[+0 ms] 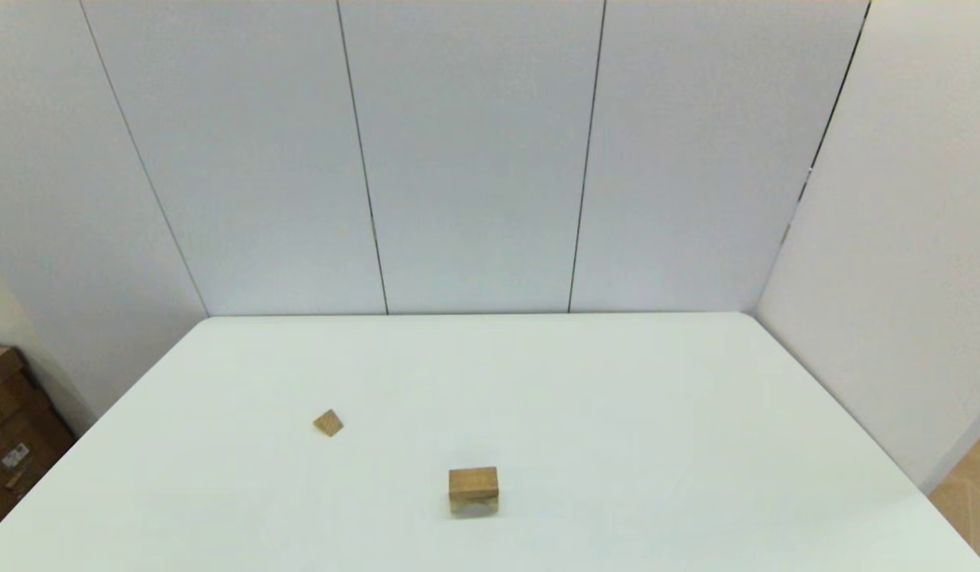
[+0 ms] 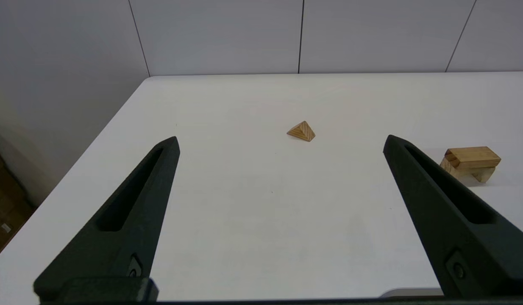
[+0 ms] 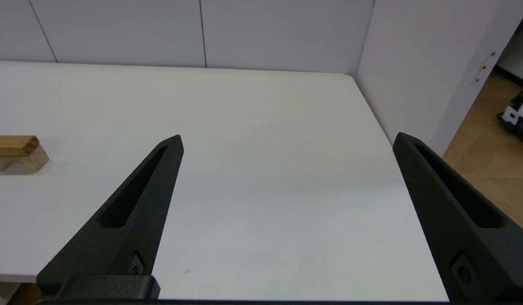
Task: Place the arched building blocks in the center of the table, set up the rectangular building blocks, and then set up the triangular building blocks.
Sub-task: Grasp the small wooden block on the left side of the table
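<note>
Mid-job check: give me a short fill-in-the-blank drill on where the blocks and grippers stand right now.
1. The rectangular block rests on top of the ____ block.
2. The triangular block lies alone on the table, to the robot's ____ of the stack.
3. The left gripper and right gripper both have their fingers ____, holding nothing.

Missing words: arched; left; open

The table was plain white. Left of the stack, the triangular block was light tan wood striped with darker grain lines. In the stack, a light-brown rectangular block topped a paler arched block; the gripper fingers were matte black.
</note>
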{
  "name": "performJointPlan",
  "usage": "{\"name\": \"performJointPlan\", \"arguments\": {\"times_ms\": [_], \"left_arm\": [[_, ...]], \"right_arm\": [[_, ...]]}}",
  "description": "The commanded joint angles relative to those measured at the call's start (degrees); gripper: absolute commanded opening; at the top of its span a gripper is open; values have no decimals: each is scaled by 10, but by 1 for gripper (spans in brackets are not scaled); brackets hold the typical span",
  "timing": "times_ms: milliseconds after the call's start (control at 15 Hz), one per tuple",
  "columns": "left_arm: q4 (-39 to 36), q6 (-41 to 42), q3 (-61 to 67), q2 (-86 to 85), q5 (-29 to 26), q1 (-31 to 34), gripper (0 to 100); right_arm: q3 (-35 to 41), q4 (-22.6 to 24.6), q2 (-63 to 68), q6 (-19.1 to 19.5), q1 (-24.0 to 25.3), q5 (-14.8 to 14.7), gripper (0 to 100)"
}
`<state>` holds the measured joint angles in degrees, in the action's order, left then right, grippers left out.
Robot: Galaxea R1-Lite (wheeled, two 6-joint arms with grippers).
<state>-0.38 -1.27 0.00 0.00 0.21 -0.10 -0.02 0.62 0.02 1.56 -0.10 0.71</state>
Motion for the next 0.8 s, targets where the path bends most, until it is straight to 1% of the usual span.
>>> {"name": "performJointPlan", "arguments": {"times_ms": [67,267,467,800], "left_arm": [[-1,-1,0,0,1,0,100],[-1,-1,0,0,1,0,100],[-1,-1,0,0,1,-1,100],[-1,0,0,0,0,-1,100]], "right_arm": [[0,0,0,-3,0,-1,100],[0,0,0,-5,0,-1,100],[0,0,0,-18,0,-2,100],[0,0,1,-20,0,-3,100]]}}
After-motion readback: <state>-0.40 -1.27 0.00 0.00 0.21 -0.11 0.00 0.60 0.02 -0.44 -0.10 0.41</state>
